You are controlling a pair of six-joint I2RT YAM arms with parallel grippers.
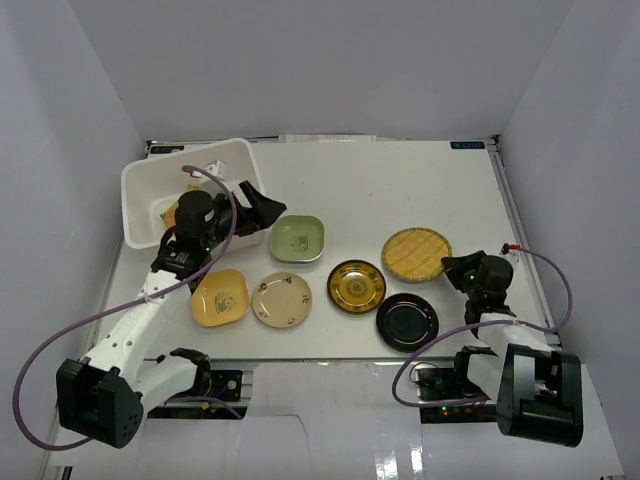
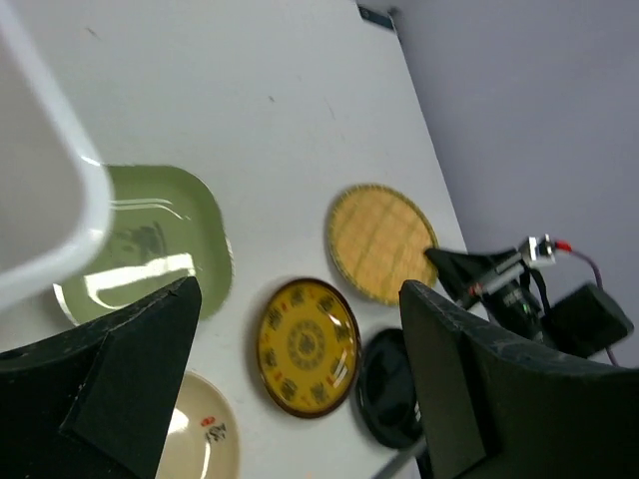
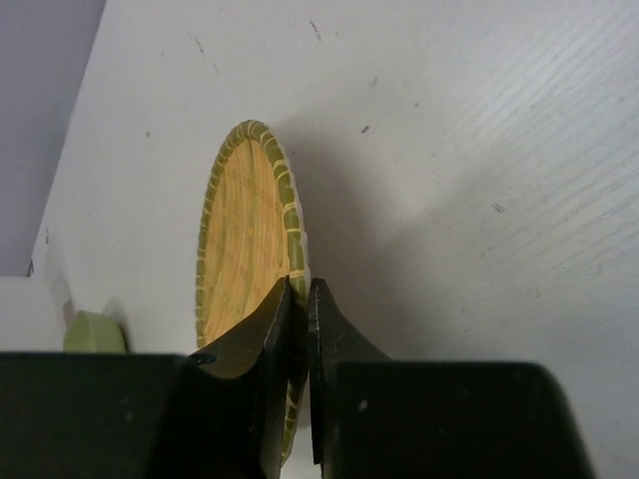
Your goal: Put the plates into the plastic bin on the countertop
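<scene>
The white plastic bin (image 1: 150, 185) stands at the far left of the countertop (image 1: 400, 190); something tan (image 1: 168, 212) lies inside it, partly hidden by my left arm. My left gripper (image 1: 262, 212) is open and empty beside the bin's right rim, above the green squarish plate (image 1: 298, 238). The left wrist view shows its fingers wide apart (image 2: 300, 289) over the green plate (image 2: 150, 239) and the gold-patterned plate (image 2: 307, 346). My right gripper (image 1: 452, 268) is shut on the near rim of a round tan woven plate (image 1: 416, 254), seen pinched in the right wrist view (image 3: 245, 230).
A yellow squarish plate (image 1: 220, 297), a round cream plate (image 1: 281, 299), the gold-patterned dark plate (image 1: 356, 285) and a glossy black plate (image 1: 407, 321) lie in a row near the front edge. Grey walls close in the left, back and right sides.
</scene>
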